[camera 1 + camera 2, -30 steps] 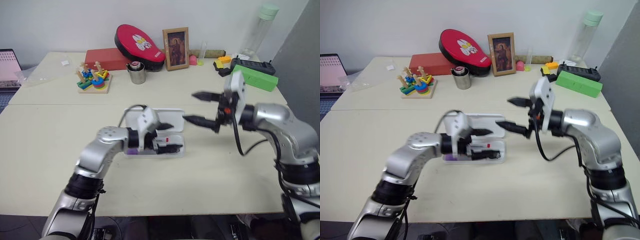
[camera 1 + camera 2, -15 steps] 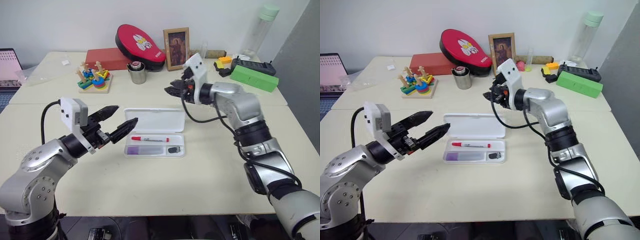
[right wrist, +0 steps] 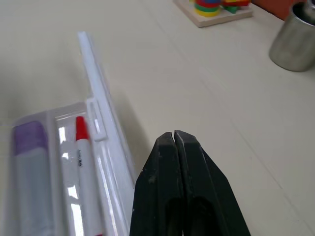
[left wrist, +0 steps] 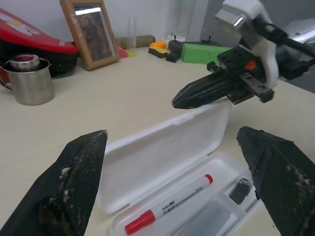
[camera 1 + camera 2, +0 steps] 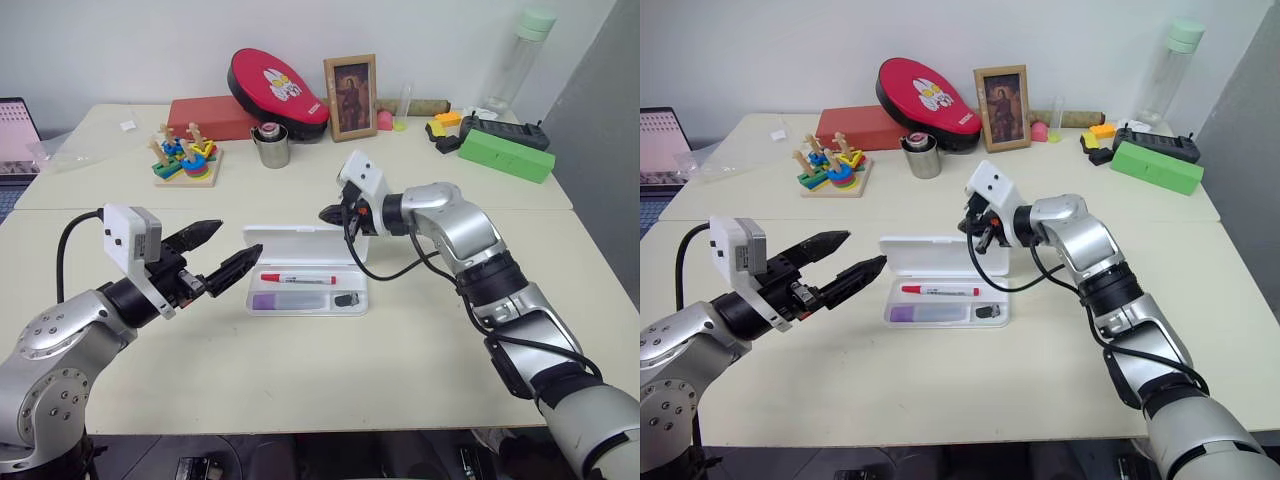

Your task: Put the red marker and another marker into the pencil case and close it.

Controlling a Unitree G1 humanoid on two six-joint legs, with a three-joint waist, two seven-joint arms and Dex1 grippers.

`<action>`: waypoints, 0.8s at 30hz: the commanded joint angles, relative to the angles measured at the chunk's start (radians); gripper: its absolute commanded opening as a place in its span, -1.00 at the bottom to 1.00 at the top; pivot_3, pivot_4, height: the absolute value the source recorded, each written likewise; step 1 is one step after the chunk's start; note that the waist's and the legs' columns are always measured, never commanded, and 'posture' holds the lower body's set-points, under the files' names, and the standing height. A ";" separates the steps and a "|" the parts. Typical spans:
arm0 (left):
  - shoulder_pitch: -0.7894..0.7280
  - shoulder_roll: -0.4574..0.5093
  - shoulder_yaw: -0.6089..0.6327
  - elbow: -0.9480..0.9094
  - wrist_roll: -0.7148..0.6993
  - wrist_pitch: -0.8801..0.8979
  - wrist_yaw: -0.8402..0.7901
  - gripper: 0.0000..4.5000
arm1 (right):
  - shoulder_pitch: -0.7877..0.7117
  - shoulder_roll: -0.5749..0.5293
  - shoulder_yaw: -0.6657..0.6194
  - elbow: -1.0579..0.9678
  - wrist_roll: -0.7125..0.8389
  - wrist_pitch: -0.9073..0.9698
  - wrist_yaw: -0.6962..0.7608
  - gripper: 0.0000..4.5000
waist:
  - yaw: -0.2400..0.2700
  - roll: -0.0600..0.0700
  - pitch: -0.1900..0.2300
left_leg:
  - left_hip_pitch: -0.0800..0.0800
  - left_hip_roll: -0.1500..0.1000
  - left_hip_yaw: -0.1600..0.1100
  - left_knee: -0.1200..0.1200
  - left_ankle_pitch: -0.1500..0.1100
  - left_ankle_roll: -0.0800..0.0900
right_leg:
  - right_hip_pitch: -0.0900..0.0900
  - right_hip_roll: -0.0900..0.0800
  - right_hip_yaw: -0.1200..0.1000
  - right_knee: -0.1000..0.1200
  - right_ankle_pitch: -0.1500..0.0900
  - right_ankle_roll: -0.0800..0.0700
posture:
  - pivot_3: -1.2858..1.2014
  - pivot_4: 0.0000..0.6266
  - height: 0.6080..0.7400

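Both pens already in the pencil case (image 5: 306,285) on the counter (image 5: 400,340): red marker (image 5: 299,279) and lilac highlighter (image 5: 290,300) lying lengthwise, red cap toward the left gripper (image 5: 225,254). Lid still open. Left fingers spread wide; right gripper (image 5: 331,213) pressed shut, empty, behind the lid.

The left gripper (image 5: 226,252) is now drawn back from the pencil case (image 5: 306,270) to its left side, fingers spread wide; 1 second earlier it was over the tray. The right gripper (image 5: 330,213) is now brought down to the far edge of the raised lid (image 5: 303,241), and its 2 fingers, parted before, are now pressed together.
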 commanded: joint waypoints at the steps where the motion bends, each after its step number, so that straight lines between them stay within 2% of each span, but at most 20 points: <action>1: 0.016 0.043 -0.017 -0.013 -0.008 -0.025 -0.039 1.00 | 0.069 -0.014 0.061 -0.136 0.012 0.037 0.063 -0.99 | -0.001 0.000 0.000 | 0.000 0.000 0.000 0.000 0.000 0.000 | 0.000 0.000 0.000 0.000 0.000 0.000 | 0.03 -0.52 1.00; 4: 0.027 0.065 -0.037 -0.011 -0.010 -0.019 -0.055 1.00 | 0.158 -0.030 0.137 -0.198 -0.025 0.053 0.066 -0.99 | -0.003 0.000 0.000 | 0.001 0.000 0.000 0.000 0.000 0.000 | 0.000 0.000 0.000 0.001 0.000 0.000 | 0.03 -0.52 1.00; 7: 0.035 0.074 -0.058 -0.003 -0.008 -0.013 -0.057 1.00 | 0.209 -0.028 0.185 -0.177 -0.064 0.046 0.050 -0.99 | -0.002 0.000 0.000 | 0.001 0.000 0.001 0.000 0.000 0.000 | 0.000 0.000 0.001 0.001 -0.001 0.000 | 0.03 -0.52 1.00; 11: 0.035 0.073 -0.093 0.018 0.023 -0.021 -0.043 1.00 | 0.251 -0.024 0.186 -0.156 -0.081 0.045 0.031 -0.99 | -0.002 -0.001 -0.001 | 0.003 0.000 0.002 0.000 0.000 0.000 | 0.001 0.000 0.002 0.001 -0.001 0.001 | 0.03 -0.52 1.00; 19: 0.007 0.065 -0.086 0.081 0.077 -0.034 0.020 1.00 | 0.256 -0.039 -0.126 -0.253 0.096 0.053 0.007 -0.99 | 0.002 -0.002 0.000 | 0.003 0.000 0.003 0.000 0.000 0.000 | 0.001 0.000 0.003 0.001 -0.003 0.003 | 0.03 -0.52 1.00; 22: -0.001 0.074 -0.072 0.110 0.095 -0.043 0.030 1.00 | 0.262 -0.108 -0.218 -0.287 0.164 0.116 0.036 -0.76 | 0.005 -0.002 0.000 | 0.001 0.000 0.002 0.000 0.000 0.000 | 0.000 0.000 0.003 -0.001 -0.001 0.000 | 0.03 -0.52 1.00; 24: -0.001 0.085 -0.062 0.125 0.102 -0.050 0.029 1.00 | 0.271 -0.158 -0.252 -0.315 0.198 0.139 0.057 -0.51 | 0.005 -0.002 0.000 | 0.001 0.000 0.003 0.000 0.000 0.000 | 0.000 0.000 0.003 -0.002 -0.001 0.000 | 0.03 -0.52 1.00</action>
